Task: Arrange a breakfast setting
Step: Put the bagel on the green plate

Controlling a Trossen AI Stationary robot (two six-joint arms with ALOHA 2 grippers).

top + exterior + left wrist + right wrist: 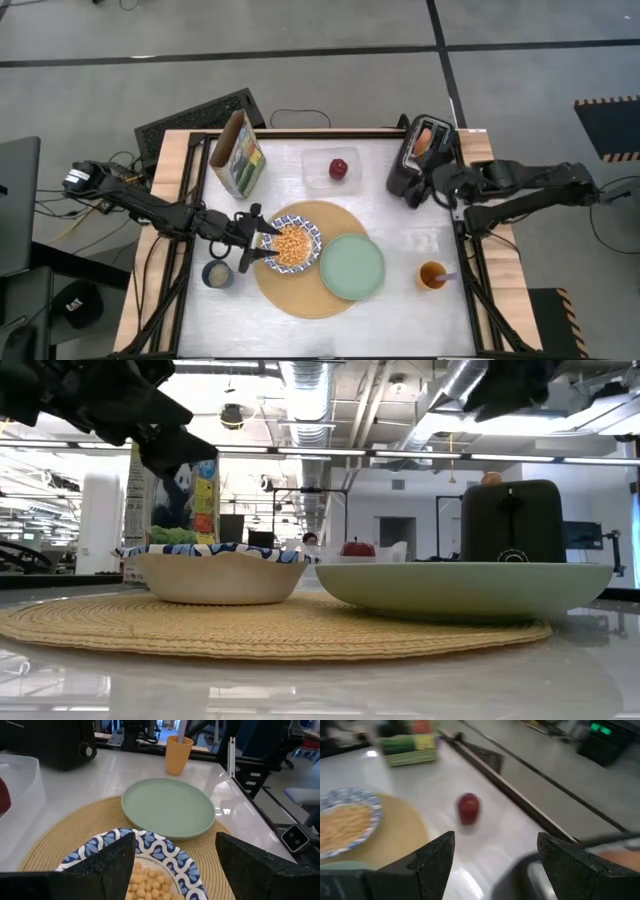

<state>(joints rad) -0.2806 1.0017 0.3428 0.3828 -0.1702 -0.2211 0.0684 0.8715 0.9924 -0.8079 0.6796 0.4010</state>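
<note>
Gleaming white tabletop, ducted ceiling

Two dark fingers of the left gripper rise from the bottom edge of the frame, spread wide apart with nothing between them. Under the gap sits the blue-and-white patterned bowl, holding small round yellow cereal pieces. The bowl rests on the round woven tan mat, which fills the lower left. At the frame's centre the pale green round plate lies empty, its near part on the mat and its far part over the glossy white worktop. An orange plastic cup stands at top centre. A black toaster fills the upper left, and a clear plastic container shows at the left edge.
</note>
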